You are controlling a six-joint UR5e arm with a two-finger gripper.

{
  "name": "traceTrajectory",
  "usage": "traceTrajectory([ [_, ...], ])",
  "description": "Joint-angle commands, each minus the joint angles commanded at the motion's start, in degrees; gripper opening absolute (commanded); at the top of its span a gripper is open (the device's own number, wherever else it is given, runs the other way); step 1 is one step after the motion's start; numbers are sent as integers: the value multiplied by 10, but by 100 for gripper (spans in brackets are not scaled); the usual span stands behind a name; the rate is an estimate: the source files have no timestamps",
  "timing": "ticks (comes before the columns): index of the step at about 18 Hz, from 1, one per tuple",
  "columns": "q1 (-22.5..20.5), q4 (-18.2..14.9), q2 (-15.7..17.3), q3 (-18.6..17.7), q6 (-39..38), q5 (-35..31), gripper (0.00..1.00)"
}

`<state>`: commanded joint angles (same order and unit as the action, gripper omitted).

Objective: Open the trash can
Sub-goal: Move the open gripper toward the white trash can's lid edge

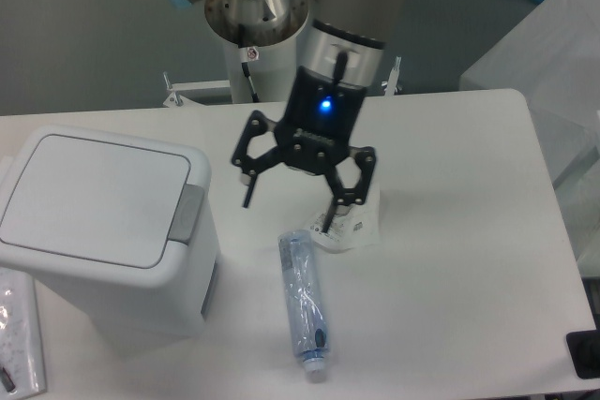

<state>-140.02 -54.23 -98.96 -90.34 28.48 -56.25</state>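
While the arm reaches down from the upper middle of the frame, we observe its wrist pointing obliquely toward the tabletop (469, 259), with the tool strongly tilted so that the fingers splay toward the lower left and lower right. The gripper (288, 211) hangs above the tabletop, between the trash can (103, 231) and the centre of the surface. A blue indicator light (325, 105) glows on the black gripper body. We find the jaws spread wide apart and grasping nothing: one fingertip ends near the right upper edge of the trash can, apart from it; the other ends over a small white packet (352, 229).

The trash can stands at the left side of the tabletop, near the front-left corner. Its flat white lid (89, 196) lies closed and level on the body. The grey push latch (188, 213) sits at the right edge of the lid, facing the gripper. We see no contact between gripper and trash can.

A crumpled clear plastic bottle (303, 302) with blue printing lies on its side in front of the gripper, its cap end toward the front edge of the tabletop. The white packet lies just beyond the upper end of the bottle. At the lower left corner, beside the trash can, a clear bag (19, 334) is partly cut off by the frame. The arm's white pedestal (255, 35) stands behind the far edge of the tabletop.
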Motion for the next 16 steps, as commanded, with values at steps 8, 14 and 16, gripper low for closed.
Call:
traceTrajectory([
  [8,22,1,-3,-16,-31,-3,100],
  [14,22,8,-5,-26,-27,-3,100],
  [16,22,12,-6,-27,-27,-3,100],
])
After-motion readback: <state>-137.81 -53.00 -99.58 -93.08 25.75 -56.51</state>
